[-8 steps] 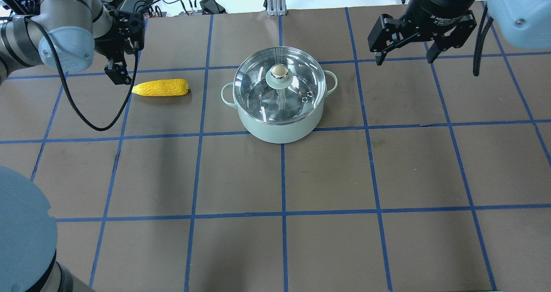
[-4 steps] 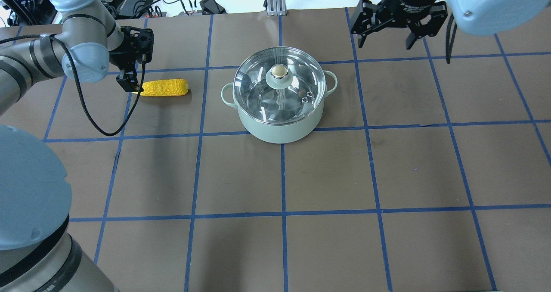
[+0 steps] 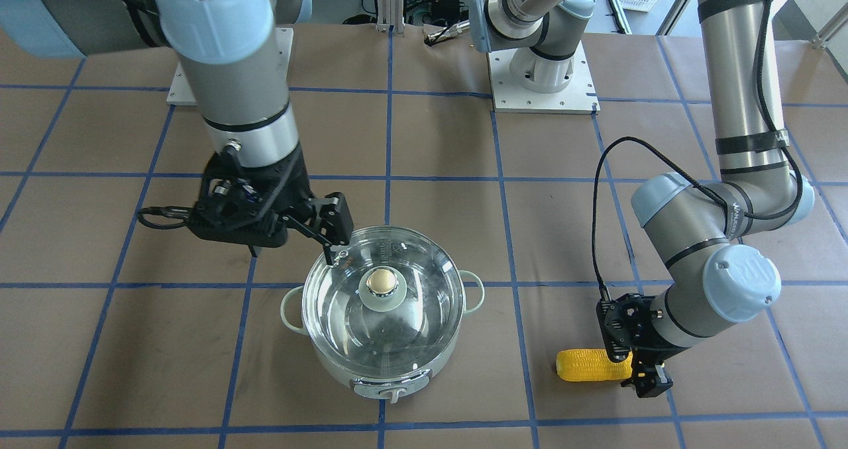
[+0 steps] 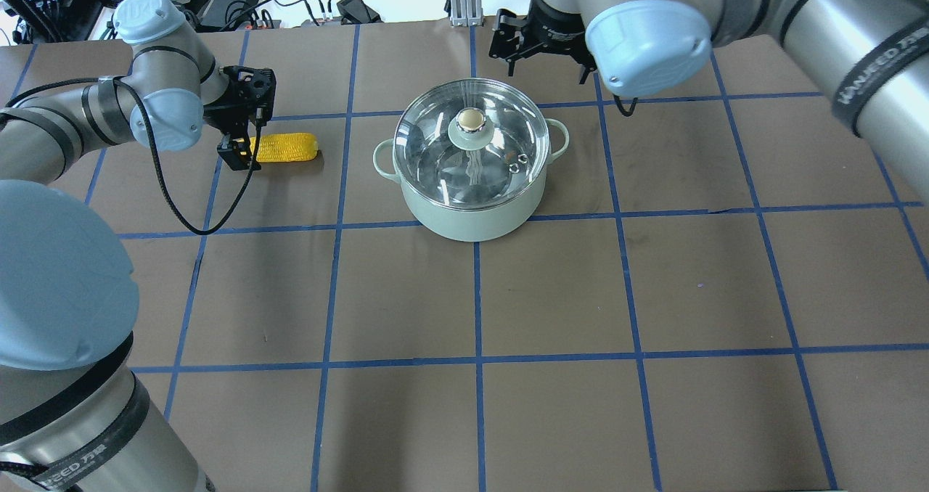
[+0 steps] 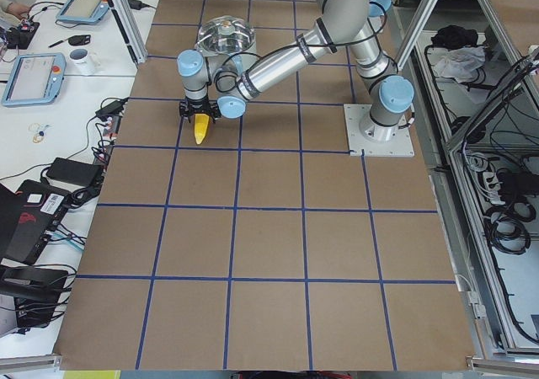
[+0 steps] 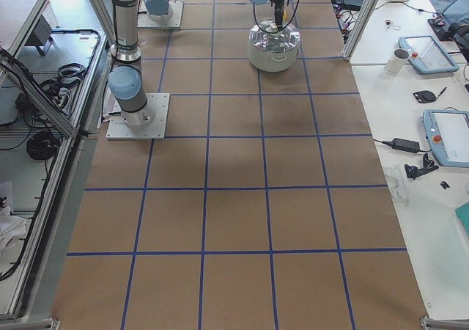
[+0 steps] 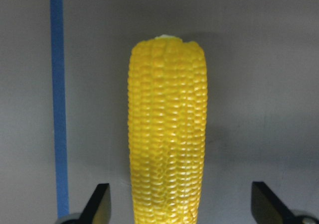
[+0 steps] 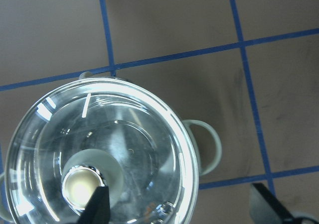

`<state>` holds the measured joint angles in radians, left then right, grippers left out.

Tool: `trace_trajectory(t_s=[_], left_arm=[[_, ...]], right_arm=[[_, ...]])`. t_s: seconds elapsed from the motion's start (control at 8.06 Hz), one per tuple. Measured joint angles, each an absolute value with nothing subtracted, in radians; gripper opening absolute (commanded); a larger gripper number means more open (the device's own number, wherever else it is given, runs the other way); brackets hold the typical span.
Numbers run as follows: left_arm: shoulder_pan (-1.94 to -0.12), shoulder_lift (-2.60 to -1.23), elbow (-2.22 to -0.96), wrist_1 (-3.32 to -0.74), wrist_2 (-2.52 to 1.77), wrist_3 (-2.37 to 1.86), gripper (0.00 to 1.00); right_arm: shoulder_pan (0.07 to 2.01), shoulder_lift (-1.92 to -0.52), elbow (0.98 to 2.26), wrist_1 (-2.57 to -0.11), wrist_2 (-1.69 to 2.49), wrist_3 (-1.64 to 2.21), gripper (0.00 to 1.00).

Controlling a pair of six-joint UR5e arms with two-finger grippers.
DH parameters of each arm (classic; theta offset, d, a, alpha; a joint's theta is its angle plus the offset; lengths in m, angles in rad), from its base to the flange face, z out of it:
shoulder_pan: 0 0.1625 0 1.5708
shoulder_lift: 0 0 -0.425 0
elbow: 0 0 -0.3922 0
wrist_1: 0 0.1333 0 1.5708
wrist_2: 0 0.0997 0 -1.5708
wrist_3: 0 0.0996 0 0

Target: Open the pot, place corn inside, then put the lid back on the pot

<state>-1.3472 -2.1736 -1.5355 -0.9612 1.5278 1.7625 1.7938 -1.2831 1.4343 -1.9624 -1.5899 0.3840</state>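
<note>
— Where is the corn (image 4: 287,147) found?

— It is laid flat on the desk (image 4: 551,296), to the robot's left of the pot (image 4: 472,220) and apart from it. Its tapered end is straddled by the left jaws, which are spread wide. A gap is seen on each side in the left wrist view, so nothing is gripped.

— And the pot?

— It is covered by the lid (image 4: 428,151), which is seated on the rim. The right jaws are released and poised above the lid without touching it. In the right wrist view the knob (image 8: 79,186) is seen beside one fingertip, not between the two.
</note>
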Motion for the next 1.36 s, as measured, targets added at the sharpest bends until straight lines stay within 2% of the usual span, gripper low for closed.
trace_trajectory(t_s=[0.25, 0.37, 0.62, 0.87, 1.12, 1.24, 1.36], left_arm=[[-1.347, -2.188, -1.535, -0.96, 1.526, 1.761, 1.0], [-1.348, -2.195, -1.535, -0.96, 1.526, 1.76, 0.89], [-1.348, -2.207, -1.534, -0.96, 1.527, 1.761, 0.0], [-1.347, -2.211, -1.533, -0.937, 1.534, 1.776, 0.0], [-1.347, -2.201, -1.531, -0.921, 1.56, 1.785, 0.0], [-1.347, -2.184, -1.53, -0.923, 1.609, 1.786, 0.0], [-1.348, -2.154, -1.53, -0.931, 1.645, 1.783, 0.0]], right_arm=[[1.865, -1.205, 1.429, -2.05, -1.596, 0.481, 1.0], [1.891, -1.169, 1.421, -2.07, -1.599, 0.511, 1.0], [1.929, -1.116, 1.394, -2.081, -1.614, 0.518, 1.0], [1.939, -1.092, 1.379, -2.08, -1.637, 0.465, 1.0], [1.938, -1.079, 1.377, -2.074, -1.651, 0.432, 0.94], [1.938, -1.076, 1.376, -2.071, -1.654, 0.426, 0.83], [1.938, -1.076, 1.376, -2.07, -1.654, 0.424, 0.56]])
